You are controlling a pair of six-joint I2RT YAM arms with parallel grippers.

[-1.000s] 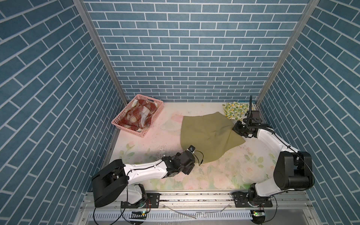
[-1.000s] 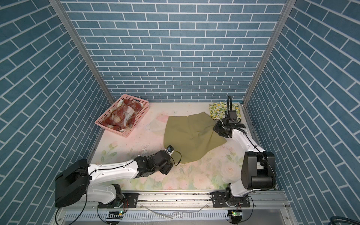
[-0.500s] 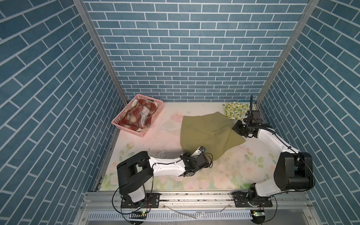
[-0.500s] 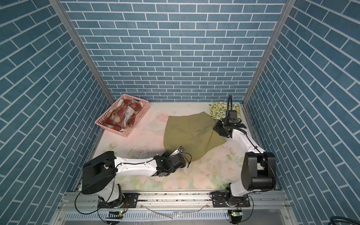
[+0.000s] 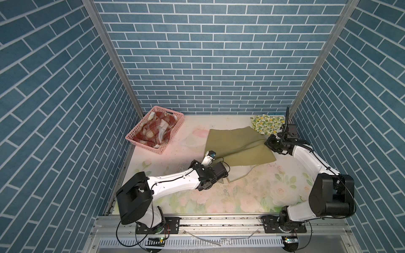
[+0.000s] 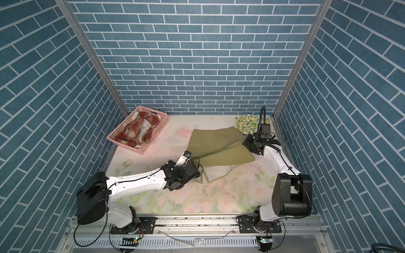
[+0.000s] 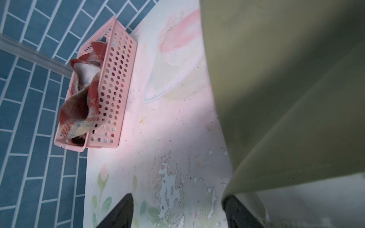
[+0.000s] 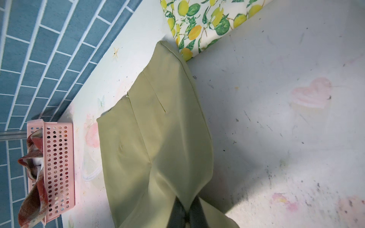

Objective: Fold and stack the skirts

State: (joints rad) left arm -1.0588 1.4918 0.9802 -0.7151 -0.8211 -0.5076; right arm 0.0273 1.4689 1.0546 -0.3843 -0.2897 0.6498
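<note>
Spreading over the back half of the wide counter (image 5: 252,197), which has a faded rose-printed covering, the plain olive green cloth skirt (image 5: 232,142) is the largest loose thing here. It looks light, thin and limp. It sags into a ridge where it is lifted and shows a paler underside at its near corner, so it will probably drape and slide rather than keep a crease. The hem corners and waistband ends seem the best places to pinch, since a hold in the middle would only bunch it. Its narrower waistband lies toward the back wall and its wider hem toward the front, so the long axis runs roughly back to front, skewed toward the right arm.

At the back left stands the pink perforated plastic basket (image 5: 173,133), with the crumpled rust-red and cream plaid skirt (image 5: 153,131) inside it. The folded white lemon-print skirt (image 5: 266,124) lies in the back right corner, touching or just short of the olive waistband's corner.

The right fingers (image 8: 186,213) are closed tight, pinching the olive skirt's right edge and holding it off the counter. The left fingers (image 5: 223,178) stand wide apart at the near hem corner, with cloth resting against one finger and nothing gripped.
</note>
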